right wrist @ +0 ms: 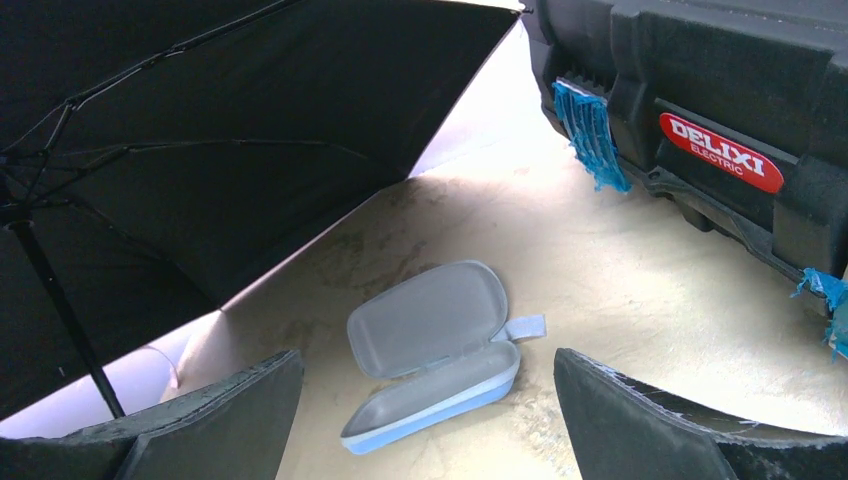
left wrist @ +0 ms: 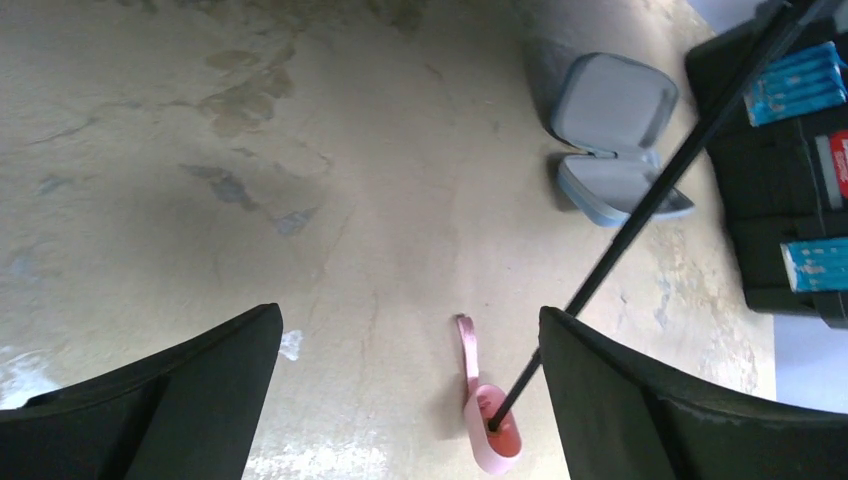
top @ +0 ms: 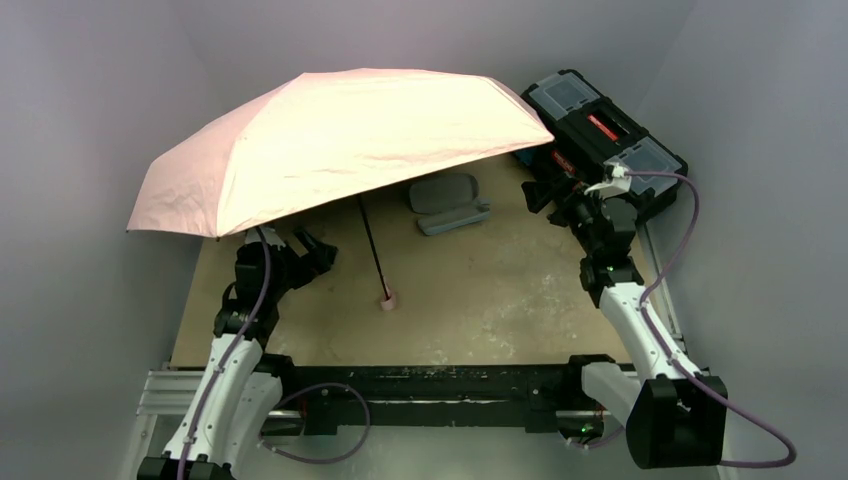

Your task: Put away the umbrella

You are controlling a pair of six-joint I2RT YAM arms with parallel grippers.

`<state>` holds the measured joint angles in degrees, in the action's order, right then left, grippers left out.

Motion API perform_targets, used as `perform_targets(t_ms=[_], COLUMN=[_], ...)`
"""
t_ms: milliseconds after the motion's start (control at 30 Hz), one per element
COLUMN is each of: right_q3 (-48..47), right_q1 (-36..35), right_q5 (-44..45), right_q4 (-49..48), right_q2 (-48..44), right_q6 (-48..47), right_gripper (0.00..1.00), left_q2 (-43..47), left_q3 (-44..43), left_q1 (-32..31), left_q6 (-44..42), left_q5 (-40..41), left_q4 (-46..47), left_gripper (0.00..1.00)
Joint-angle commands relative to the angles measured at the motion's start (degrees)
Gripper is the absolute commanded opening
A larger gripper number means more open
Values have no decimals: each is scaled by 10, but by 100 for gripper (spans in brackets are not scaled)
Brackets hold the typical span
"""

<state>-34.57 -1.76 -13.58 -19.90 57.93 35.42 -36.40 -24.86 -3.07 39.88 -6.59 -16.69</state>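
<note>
In the top view the open umbrella (top: 340, 130) fills the upper left and centre of the frame, its pale pink canopy tilted with the lower rim hanging at the left over the left arm. Just under that rim, at left of centre, the left end effector (top: 305, 255) stands with its fingers apart and nothing between them. Its wrist camera shows the two dark fingers (left wrist: 180, 400) wide at the bottom of the frame. The umbrella's small pink handle (left wrist: 492, 430) lies on the tan desk (left wrist: 300, 150) just beside the right-hand finger, with a pink strap (left wrist: 467, 345) trailing from it. The thin black shaft (left wrist: 660, 190) slants from the handle to the upper right. Right of the shaft an open grey oval hard case (top: 448, 203) lies on the desk. Further right the right end effector (top: 545, 192) hovers with its fingers spread and empty, near a black toolbox (top: 600, 135) at the upper right, whose red label (right wrist: 718, 152) reads DELIXI ELECTRIC.
</note>
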Motion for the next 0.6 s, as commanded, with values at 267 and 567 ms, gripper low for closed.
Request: perform_targets(t_ms=[267, 567], right_q3=[-41, -50], right_q1=[0, 0], right_q5=[-29, -59], right_q4=[63, 73], right_q2=[-35, -38], right_q6=[-46, -51], right_gripper=[99, 99], left_q2=[-4, -39], left_q3=[10, 20], left_q1=[-84, -109], left_q6=[-40, -41], left_q5=[-5, -22], left_q4=[98, 154], left_gripper=[99, 93])
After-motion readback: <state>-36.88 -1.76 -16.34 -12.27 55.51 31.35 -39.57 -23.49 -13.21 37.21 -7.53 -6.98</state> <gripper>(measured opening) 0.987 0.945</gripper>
